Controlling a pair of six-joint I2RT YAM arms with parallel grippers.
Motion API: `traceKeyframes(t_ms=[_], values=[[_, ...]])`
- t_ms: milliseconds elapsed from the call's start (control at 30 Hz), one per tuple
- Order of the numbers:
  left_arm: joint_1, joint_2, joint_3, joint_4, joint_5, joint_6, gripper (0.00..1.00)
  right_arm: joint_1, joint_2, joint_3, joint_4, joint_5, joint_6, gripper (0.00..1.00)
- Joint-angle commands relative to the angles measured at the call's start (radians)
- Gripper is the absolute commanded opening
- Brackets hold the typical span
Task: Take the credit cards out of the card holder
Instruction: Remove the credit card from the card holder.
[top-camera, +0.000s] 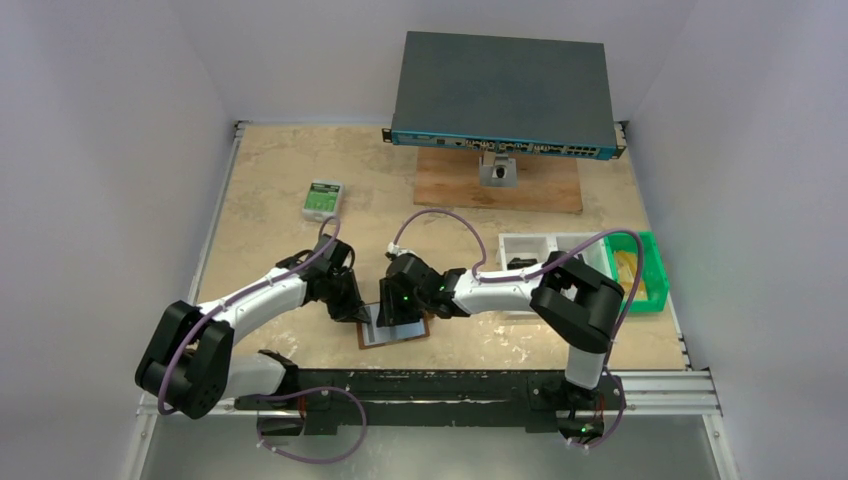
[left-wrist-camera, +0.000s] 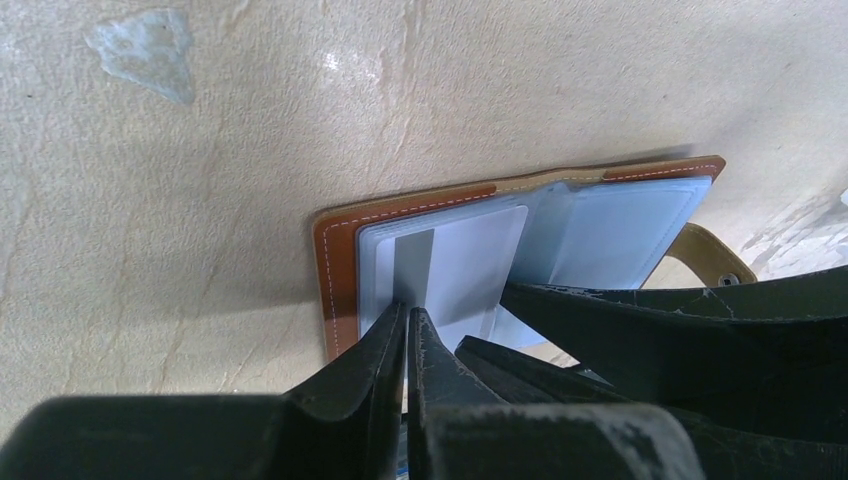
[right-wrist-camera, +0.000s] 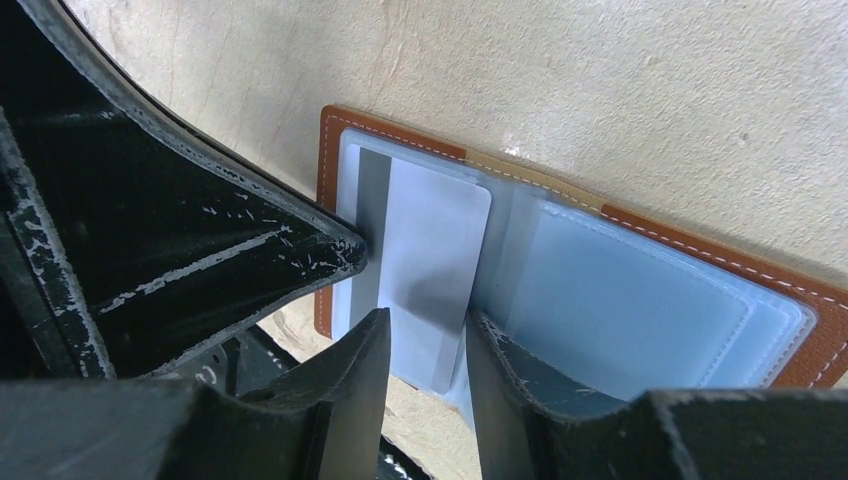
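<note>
Card holder (top-camera: 394, 328) lies open and flat on the table (top-camera: 280, 190), near its front edge. We note the left gripper (left-wrist-camera: 407, 318) fingers pressed together, tips at the left pocket's edge. Right gripper (right-wrist-camera: 424, 322) fingers stand apart over the white card (right-wrist-camera: 435, 240) in that pocket.

I'm watching the beige stone-patterned table (top-camera: 280, 170) carrying the card holder (top-camera: 385, 335), lying open near the front edge, a green-and-white box (top-camera: 322, 199) left, a wooden board (top-camera: 450, 185) behind, and a white tray (top-camera: 520, 248) and green bin (top-camera: 655, 290) sitting right.
</note>
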Motion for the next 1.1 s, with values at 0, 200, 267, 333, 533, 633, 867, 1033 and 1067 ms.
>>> traceKeyframes(t_ms=[0,200,267,333,533,633,867,1033,1067], values=[[-0.010,0.002,-0.010,0.005,-0.010,-0.009,0.03,-0.014,-0.003,-0.033,0.058,-0.025,0.019,0.34],[-0.021,-0.064,-0.006,-0.050,-0.066,-0.018,0.05,-0.031,-0.017,-0.070,0.084,-0.038,0.028,0.35],[-0.020,-0.072,-0.001,-0.066,-0.072,-0.013,0.05,-0.034,-0.019,-0.077,0.089,-0.041,0.030,0.35],[-0.021,-0.074,-0.002,-0.070,-0.077,-0.012,0.05,-0.035,-0.018,-0.081,0.097,-0.047,0.031,0.35],[-0.031,-0.043,-0.012,-0.037,-0.059,-0.014,0.06,-0.038,-0.016,-0.088,0.111,-0.057,0.034,0.35],[-0.038,-0.025,-0.012,-0.027,-0.063,-0.018,0.05,-0.040,-0.015,-0.093,0.118,-0.061,0.036,0.35],[-0.058,0.012,-0.010,-0.008,-0.067,-0.030,0.05,-0.052,-0.013,-0.124,0.158,-0.091,0.043,0.35],[-0.084,0.041,0.002,0.005,-0.079,-0.050,0.04,-0.062,-0.005,-0.147,0.210,-0.133,0.053,0.35],[-0.086,0.050,0.005,0.002,-0.087,-0.056,0.02,-0.064,-0.006,-0.152,0.221,-0.139,0.055,0.35]])
